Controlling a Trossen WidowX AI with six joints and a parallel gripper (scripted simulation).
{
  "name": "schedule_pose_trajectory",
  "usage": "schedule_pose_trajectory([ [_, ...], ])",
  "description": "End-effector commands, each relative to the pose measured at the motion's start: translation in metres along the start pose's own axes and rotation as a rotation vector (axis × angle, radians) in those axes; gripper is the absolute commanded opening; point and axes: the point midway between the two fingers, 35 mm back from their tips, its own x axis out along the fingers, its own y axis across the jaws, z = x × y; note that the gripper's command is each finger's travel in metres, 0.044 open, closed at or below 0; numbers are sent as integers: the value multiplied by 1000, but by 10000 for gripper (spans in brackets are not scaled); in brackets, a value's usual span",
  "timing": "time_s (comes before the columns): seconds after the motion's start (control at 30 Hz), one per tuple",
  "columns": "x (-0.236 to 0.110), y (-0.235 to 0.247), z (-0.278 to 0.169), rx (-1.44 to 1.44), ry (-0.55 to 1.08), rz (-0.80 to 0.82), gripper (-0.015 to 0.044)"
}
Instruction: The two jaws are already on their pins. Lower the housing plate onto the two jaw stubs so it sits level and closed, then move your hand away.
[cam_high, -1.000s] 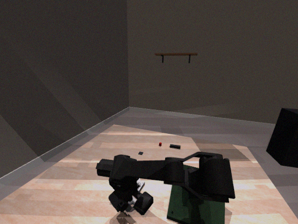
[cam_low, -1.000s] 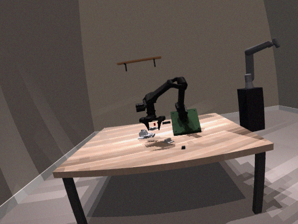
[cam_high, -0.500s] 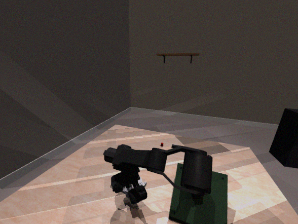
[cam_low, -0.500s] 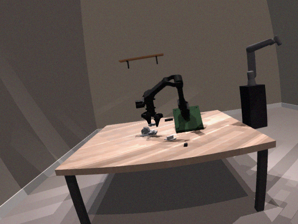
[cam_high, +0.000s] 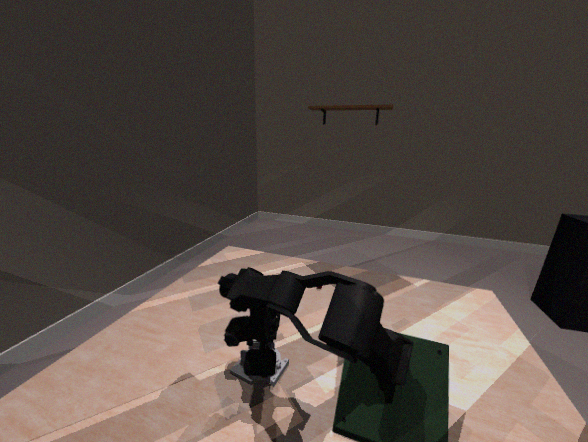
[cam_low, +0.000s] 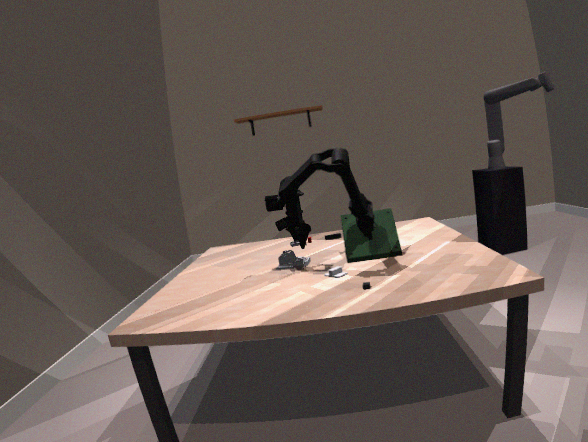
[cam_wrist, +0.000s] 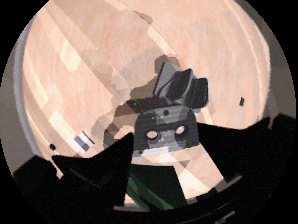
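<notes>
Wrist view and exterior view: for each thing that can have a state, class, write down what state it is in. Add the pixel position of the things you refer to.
Gripper (cam_low: 303, 242) (cam_wrist: 162, 131): shut on the housing plate, above the table.
Housing plate (cam_wrist: 166, 120): held, not seated.
Jaws: on the base, plate not over them.
Green board (cam_low: 371, 240): tilted.
Table (cam_low: 325, 320): standing.
</notes>
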Motion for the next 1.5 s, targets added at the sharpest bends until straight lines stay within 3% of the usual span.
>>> schedule_pose_trajectory([
  [0.0,-1,-12,0,103,-10,8,351],
  [0.43,-1,-52,-12,465,-21,41,351],
  [1.47,-1,-42,-20,467,-21,42,351],
])
